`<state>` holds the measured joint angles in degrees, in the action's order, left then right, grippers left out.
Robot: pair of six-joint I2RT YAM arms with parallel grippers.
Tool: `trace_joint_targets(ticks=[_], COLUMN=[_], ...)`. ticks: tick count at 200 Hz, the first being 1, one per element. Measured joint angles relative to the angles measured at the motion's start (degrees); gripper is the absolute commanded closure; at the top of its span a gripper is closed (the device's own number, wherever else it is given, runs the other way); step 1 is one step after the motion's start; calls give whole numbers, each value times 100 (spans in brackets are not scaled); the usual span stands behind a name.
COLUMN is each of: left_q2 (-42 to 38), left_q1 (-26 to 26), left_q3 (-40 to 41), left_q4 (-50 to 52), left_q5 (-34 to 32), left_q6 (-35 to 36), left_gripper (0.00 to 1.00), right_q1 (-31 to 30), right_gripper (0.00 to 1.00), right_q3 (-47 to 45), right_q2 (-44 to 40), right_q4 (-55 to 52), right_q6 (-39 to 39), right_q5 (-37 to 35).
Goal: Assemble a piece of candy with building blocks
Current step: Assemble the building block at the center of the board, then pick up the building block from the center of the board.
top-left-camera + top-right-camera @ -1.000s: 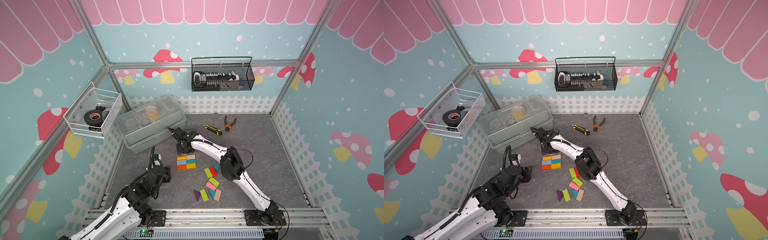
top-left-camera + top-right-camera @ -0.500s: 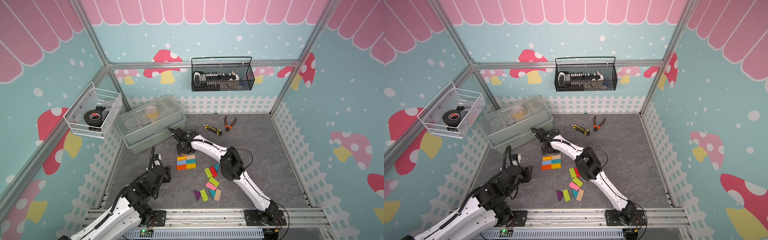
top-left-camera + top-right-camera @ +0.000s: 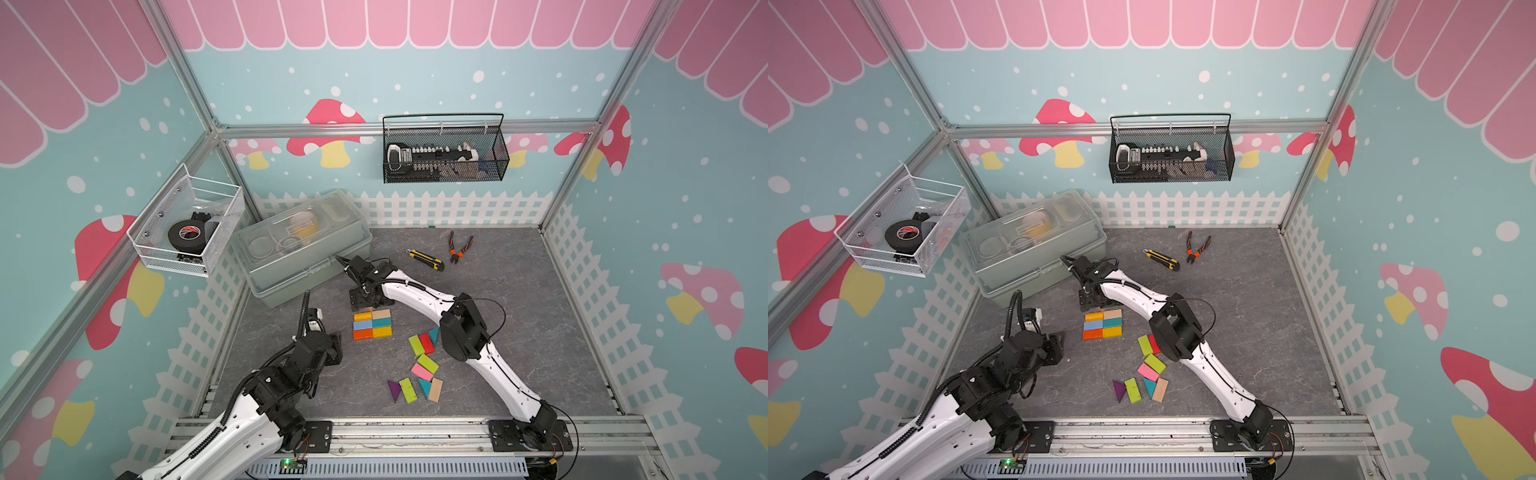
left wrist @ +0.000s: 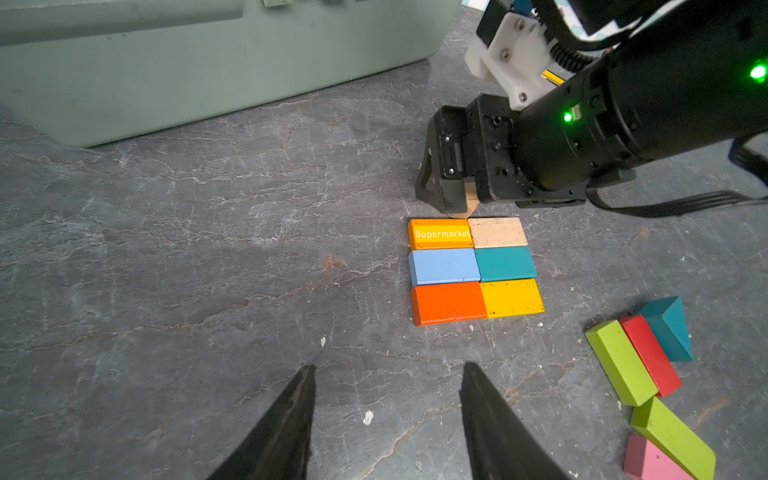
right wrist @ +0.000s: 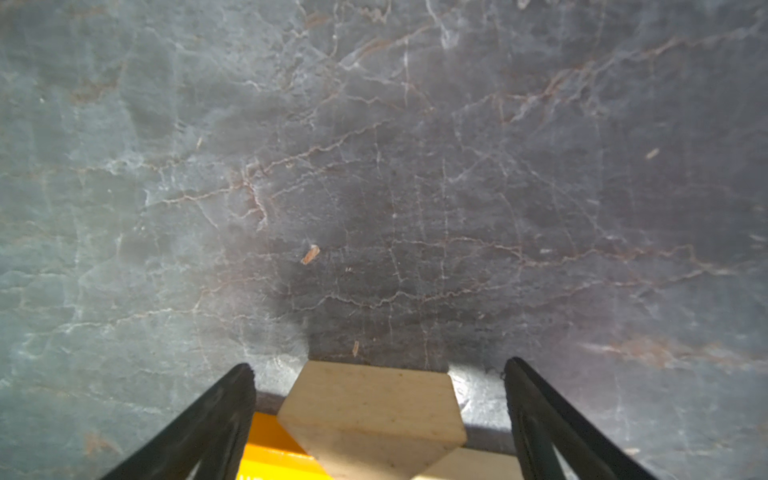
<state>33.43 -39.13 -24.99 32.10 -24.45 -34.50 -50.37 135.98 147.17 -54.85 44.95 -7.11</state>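
Six flat building blocks form a two-by-three grid (image 3: 372, 324) (image 4: 473, 270): orange-yellow, tan, blue, teal, orange, yellow. A tan wedge (image 5: 370, 399) (image 4: 469, 203) rests on the floor against the grid's far edge. My right gripper (image 5: 378, 370) (image 3: 365, 305) stands open around the wedge, with floor showing on both sides between the fingers and the wood. Loose blocks lie to the right and front: green (image 3: 416, 345), red (image 3: 427, 343), pink (image 3: 422, 372), a purple wedge (image 3: 394, 390). My left gripper (image 4: 388, 370) (image 3: 332, 345) is open and empty, low over the floor at the grid's near-left.
A grey-green lidded box (image 3: 303, 245) stands at the back left, close behind the right wrist. A yellow-black utility knife (image 3: 424, 259) and orange-handled pliers (image 3: 459, 247) lie at the back. A white picket fence (image 3: 457, 208) rims the floor.
My right gripper's jaws have opened wide and let go of the tan wedge, which stays at the grid's far edge. The left arm has not moved.
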Motion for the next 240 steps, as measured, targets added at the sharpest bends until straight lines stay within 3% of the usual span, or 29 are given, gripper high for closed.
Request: trace_joint_targets(ticks=[54,62,74,103,133,161,178,210,240], left_q2=[-33,-59,-122,-350,-660,-352,424,2050,3248], left_q1=[0,0,0,4,155,79,-474,-2310,-2975], left_q3=[0,0,0,76,162,-24,-535,-1978,-2664], left_q4=[2,4,4,-101,-442,-673,-490,133,684], left_q5=[-2,-2,22,286,1010,1679,1626,1220,1261], left_q6=[-7,-15,-31,-13,48,249,409,894,1298], left_gripper=[40,38,25,1,1,9,9,6,6], right_q1=[-111,-160,-245,-382,-219,177,452,1104,1298], right_gripper=[1,1,1,1,2,4,6,8,8], right_q3=[-358,-520,-955,-3213,-5906,-7462,-8172,-9357,-10067], right_q2=[-667,-911,-1427,-3467,-5805,-6970,-7366,-8037,-8426], right_q4=[0,4,111,1182,2765,3705,3995,4365,4607], right_q6=[-411,-564,-793,-1412,-1856,-2216,-2330,-2350,-2350], right_q5=[-339,-492,-778,-1528,-2094,-1965,-1694,-1012,-573])
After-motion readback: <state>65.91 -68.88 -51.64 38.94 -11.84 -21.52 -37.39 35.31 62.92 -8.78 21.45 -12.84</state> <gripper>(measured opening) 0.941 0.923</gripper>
